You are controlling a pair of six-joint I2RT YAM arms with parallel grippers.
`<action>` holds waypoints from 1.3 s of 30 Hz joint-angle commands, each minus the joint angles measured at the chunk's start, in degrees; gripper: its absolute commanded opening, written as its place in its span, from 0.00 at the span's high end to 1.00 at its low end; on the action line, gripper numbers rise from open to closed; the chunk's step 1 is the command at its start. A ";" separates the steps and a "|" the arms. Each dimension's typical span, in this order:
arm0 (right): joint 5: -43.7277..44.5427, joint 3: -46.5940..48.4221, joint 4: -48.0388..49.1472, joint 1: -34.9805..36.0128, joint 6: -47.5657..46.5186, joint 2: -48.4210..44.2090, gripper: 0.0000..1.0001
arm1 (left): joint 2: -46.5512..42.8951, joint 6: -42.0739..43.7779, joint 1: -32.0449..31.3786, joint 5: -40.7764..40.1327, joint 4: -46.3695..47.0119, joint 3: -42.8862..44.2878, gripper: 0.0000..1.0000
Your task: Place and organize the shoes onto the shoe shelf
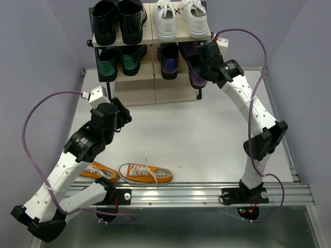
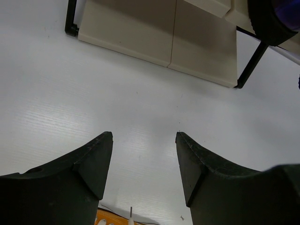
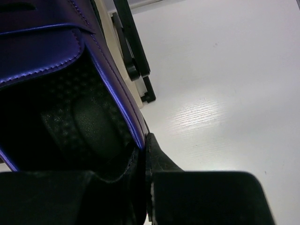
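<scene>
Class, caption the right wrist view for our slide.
Right pincer pinches the purple loafer by its rim, beside the shoe shelf.

Far left: shiny black pair, shoes side by side and touching, sitting directly above a metallic green pair, also side by side, only the near ends of the green ones showing under deep shadow. White table fills the middle ground, matte with faint ribbing, a few small dark specks right of centre near the front; an aluminium rail with lengthwise slots runs left to right along its near edge. Pale lavender wall closes the left side, with the same colour on the right and at the far end.
</scene>
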 commanded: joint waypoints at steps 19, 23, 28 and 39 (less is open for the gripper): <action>7.06 0.86 18.29 -0.30 9.19 -0.29 0.99 | -1.29 0.03 0.36 -2.77 -1.24 1.80 0.33; 6.88 2.00 18.90 -0.30 9.63 1.12 0.99 | -1.20 0.12 0.36 -2.78 -1.41 1.89 0.33; 7.06 2.88 19.78 -0.30 9.72 2.53 0.99 | -1.46 -0.06 0.36 -2.78 -1.59 1.71 0.33; 6.45 4.90 21.01 -0.30 10.25 5.17 0.97 | -2.69 -0.67 0.36 -3.30 -2.82 1.80 0.33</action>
